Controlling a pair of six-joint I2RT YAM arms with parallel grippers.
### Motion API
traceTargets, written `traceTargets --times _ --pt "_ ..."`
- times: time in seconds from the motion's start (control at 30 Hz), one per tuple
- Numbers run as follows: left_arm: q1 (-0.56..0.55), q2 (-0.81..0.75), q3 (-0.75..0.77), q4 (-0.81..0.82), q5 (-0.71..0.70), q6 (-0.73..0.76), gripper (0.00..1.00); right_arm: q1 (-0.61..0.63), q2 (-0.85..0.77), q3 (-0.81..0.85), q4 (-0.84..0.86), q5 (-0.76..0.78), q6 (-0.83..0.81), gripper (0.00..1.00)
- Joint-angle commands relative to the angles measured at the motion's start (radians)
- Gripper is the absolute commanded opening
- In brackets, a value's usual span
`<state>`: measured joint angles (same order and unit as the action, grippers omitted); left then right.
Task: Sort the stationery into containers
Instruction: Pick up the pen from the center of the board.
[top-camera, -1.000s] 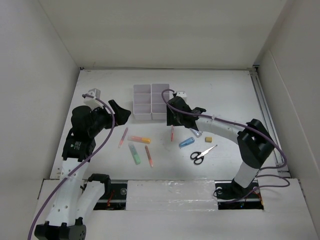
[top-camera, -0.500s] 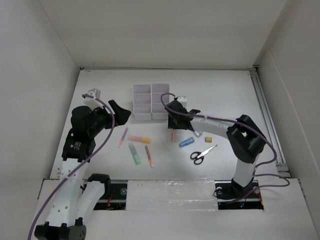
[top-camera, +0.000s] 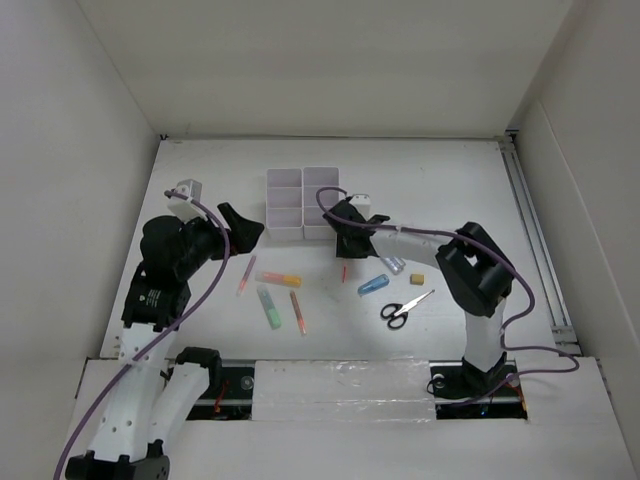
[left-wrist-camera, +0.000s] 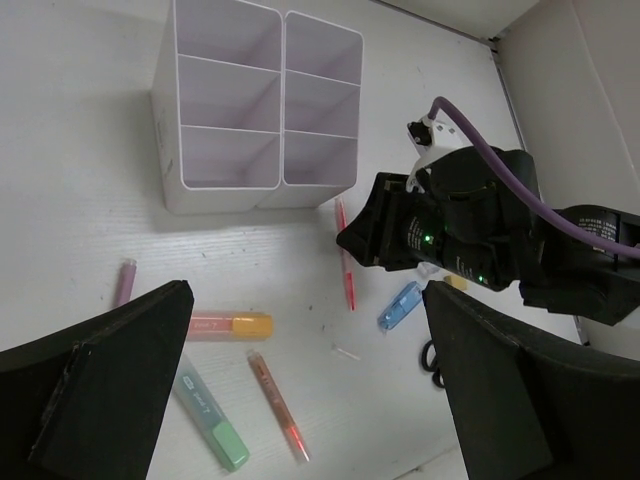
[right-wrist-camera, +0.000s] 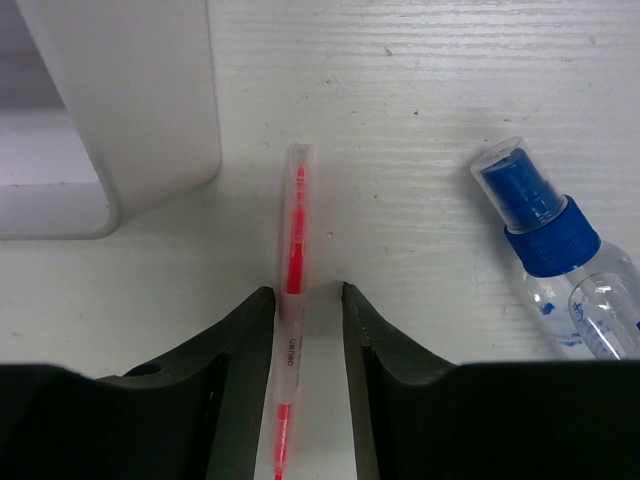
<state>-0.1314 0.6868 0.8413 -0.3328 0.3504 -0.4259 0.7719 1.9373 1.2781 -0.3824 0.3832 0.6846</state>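
Note:
A red pen (right-wrist-camera: 293, 270) lies on the table just in front of the white containers (top-camera: 302, 203), one corner of the containers (right-wrist-camera: 130, 120) showing in the right wrist view. My right gripper (right-wrist-camera: 306, 300) straddles the red pen (top-camera: 344, 268): the left jaw touches it and a gap remains at the right jaw. The right gripper (top-camera: 345, 245) is low over the table. My left gripper (top-camera: 240, 225) hangs wide open above the table, left of the containers (left-wrist-camera: 260, 110), with nothing between its fingers. A blue-capped bottle (right-wrist-camera: 560, 270) lies to the right of the pen.
Loose on the table lie an orange-yellow highlighter (top-camera: 277, 279), green highlighter (top-camera: 268, 307), orange pen (top-camera: 297, 312), pink pen (top-camera: 245, 275), blue highlighter (top-camera: 373, 285), tan eraser (top-camera: 417, 278) and black-handled scissors (top-camera: 405, 308). White walls enclose the table on three sides.
My right gripper has come down over the red pen and its jaws have narrowed around it; the right elbow has swung left. The left arm has barely moved.

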Motion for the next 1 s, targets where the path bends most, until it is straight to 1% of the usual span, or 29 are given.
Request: traceTargets --times 0.0,0.07,0.1,0.2,0.33,0.37,0.43,0.47,0.53,0.67,0.77,0.9,0.93,0.97 --pt "-0.017 -0.023 -0.005 0.031 -0.005 0.016 1.00 0.001 0.026 0.061 -0.058 0.052 0.039 0.39" --pt "-0.017 -0.023 -0.005 0.031 -0.014 0.016 1.00 0.010 0.038 0.087 -0.105 0.071 0.062 0.35" --pt "-0.017 -0.023 -0.005 0.031 -0.014 0.016 1.00 0.010 0.051 0.087 -0.118 0.086 0.072 0.35" --pt "-0.039 -0.033 0.004 0.021 -0.025 0.016 1.00 0.010 0.060 0.096 -0.161 0.117 0.090 0.28" --pt "-0.048 -0.052 0.004 0.021 -0.048 0.016 1.00 0.021 0.060 0.072 -0.161 0.105 0.104 0.28" --pt "-0.057 -0.052 0.004 0.012 -0.048 0.016 1.00 0.021 0.060 0.072 -0.147 0.088 0.104 0.22" --pt "-0.057 -0.052 0.004 0.012 -0.048 0.016 1.00 0.021 0.060 0.040 -0.138 0.066 0.113 0.20" --pt "-0.057 -0.052 0.004 0.012 -0.048 0.016 1.00 0.021 0.060 0.040 -0.138 0.066 0.113 0.12" --pt "-0.057 -0.052 0.004 0.012 -0.059 0.016 1.00 0.021 0.060 0.027 -0.125 0.042 0.127 0.01" --pt "-0.066 -0.061 0.013 0.003 -0.068 0.016 1.00 0.021 0.069 0.018 -0.125 0.033 0.127 0.00" --pt "-0.066 -0.061 0.013 0.003 -0.079 0.016 1.00 0.030 0.025 0.000 -0.125 0.033 0.127 0.00" --pt "-0.066 -0.050 0.013 0.003 -0.079 0.016 1.00 0.030 -0.167 -0.071 -0.107 0.072 0.136 0.00" --pt "-0.066 -0.038 0.013 0.003 -0.067 0.016 1.00 0.020 -0.264 -0.086 -0.098 0.072 0.118 0.00" --pt "-0.066 -0.027 0.013 0.015 -0.026 0.025 1.00 0.007 -0.312 -0.109 -0.072 0.072 0.098 0.00"
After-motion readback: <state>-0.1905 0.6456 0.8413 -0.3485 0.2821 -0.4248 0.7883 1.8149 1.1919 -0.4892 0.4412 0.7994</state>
